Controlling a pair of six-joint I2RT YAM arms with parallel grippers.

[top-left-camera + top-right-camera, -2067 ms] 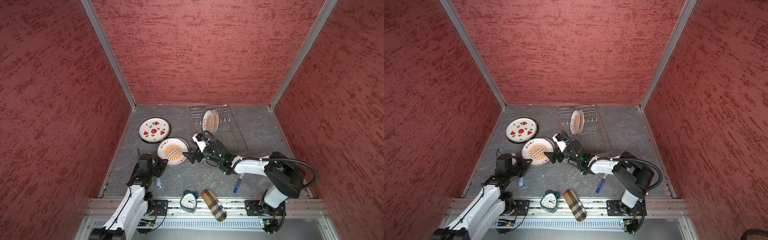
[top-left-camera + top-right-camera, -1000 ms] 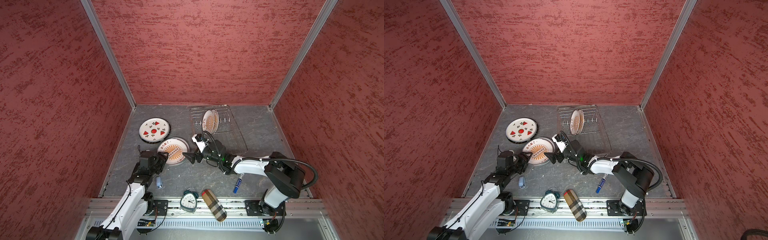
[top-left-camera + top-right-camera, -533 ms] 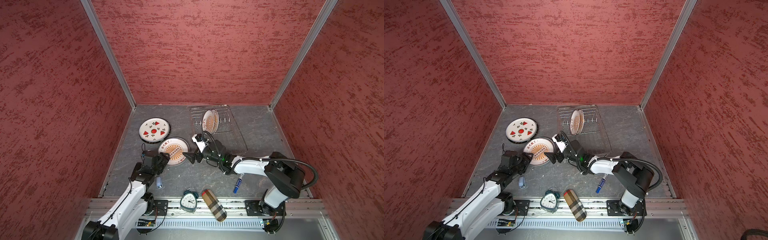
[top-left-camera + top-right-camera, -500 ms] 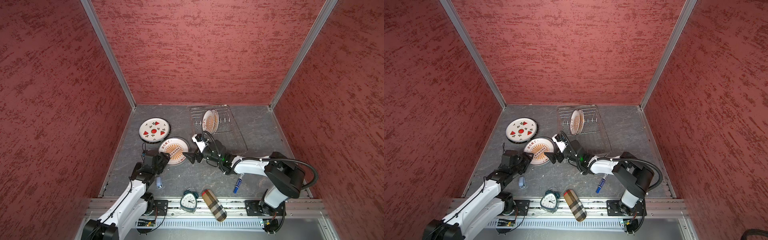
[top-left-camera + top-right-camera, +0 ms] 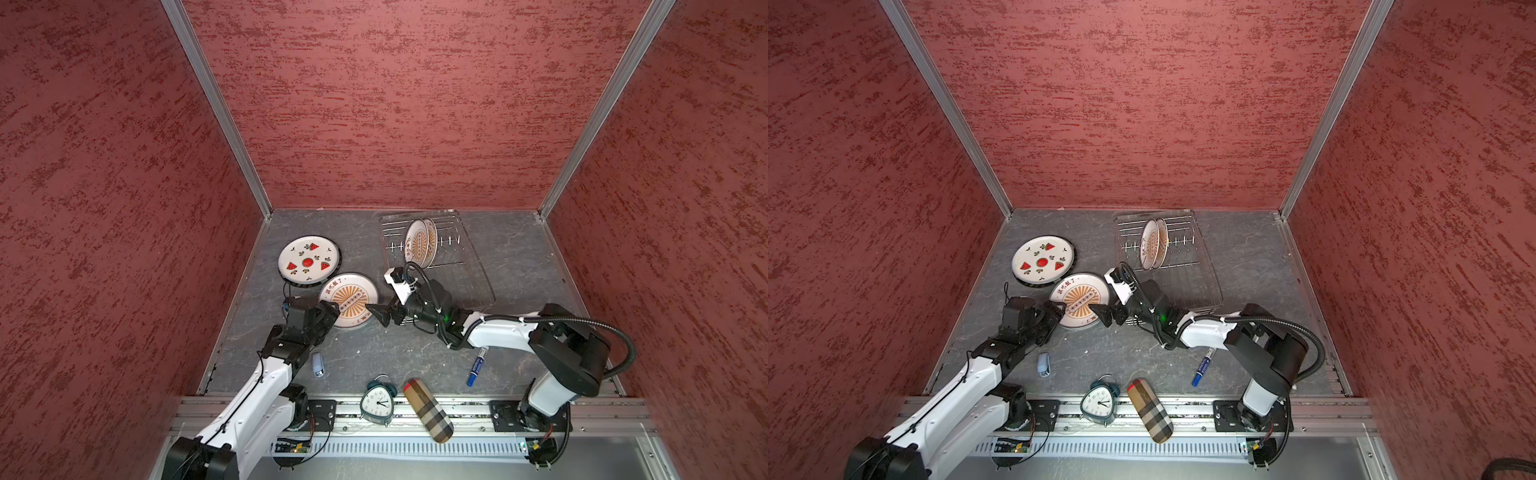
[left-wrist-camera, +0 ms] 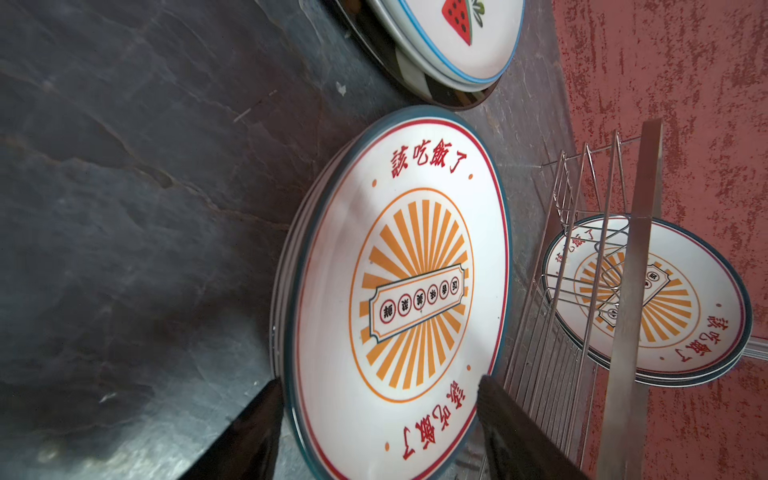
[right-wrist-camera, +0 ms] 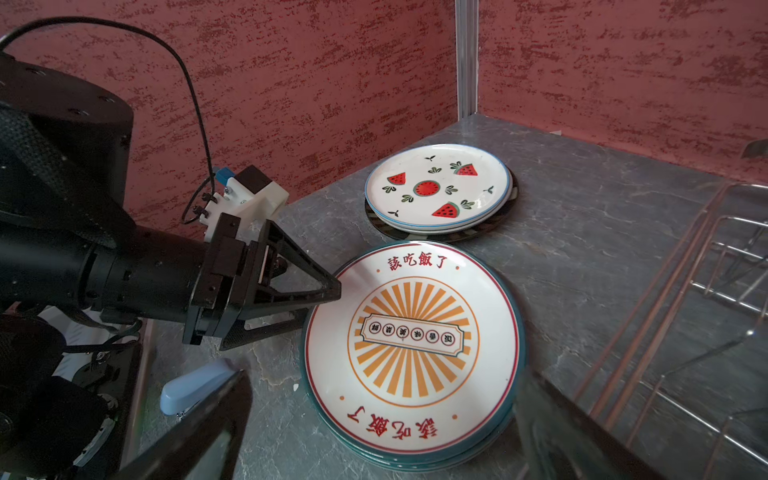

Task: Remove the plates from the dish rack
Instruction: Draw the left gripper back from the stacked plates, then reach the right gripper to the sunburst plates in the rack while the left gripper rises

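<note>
A stack of sunburst plates (image 5: pixel 348 296) (image 7: pixel 411 332) lies flat on the grey floor left of the dish rack (image 5: pixel 461 270). My left gripper (image 5: pixel 330 309) (image 6: pixel 379 382) is open, its jaws straddling the stack's near-left rim. My right gripper (image 5: pixel 376 314) (image 7: pixel 386 374) stands open at the opposite rim, holding nothing. Two more sunburst plates (image 5: pixel 420 244) (image 6: pixel 681 291) stand upright between the rack's prongs. A watermelon plate (image 5: pixel 308 261) (image 7: pixel 436 189) tops a second flat stack, with a dark rim showing beneath it.
Near the front rail lie a teal alarm clock (image 5: pixel 376 402), a plaid case (image 5: pixel 428 409), a blue marker (image 5: pixel 477 365) and a small pale blue object (image 5: pixel 317 364). Red walls close in the left, back and right sides.
My left arm has shifted only slightly at the sunburst stack and its jaws have widened around the rim. The right arm has stayed put.
</note>
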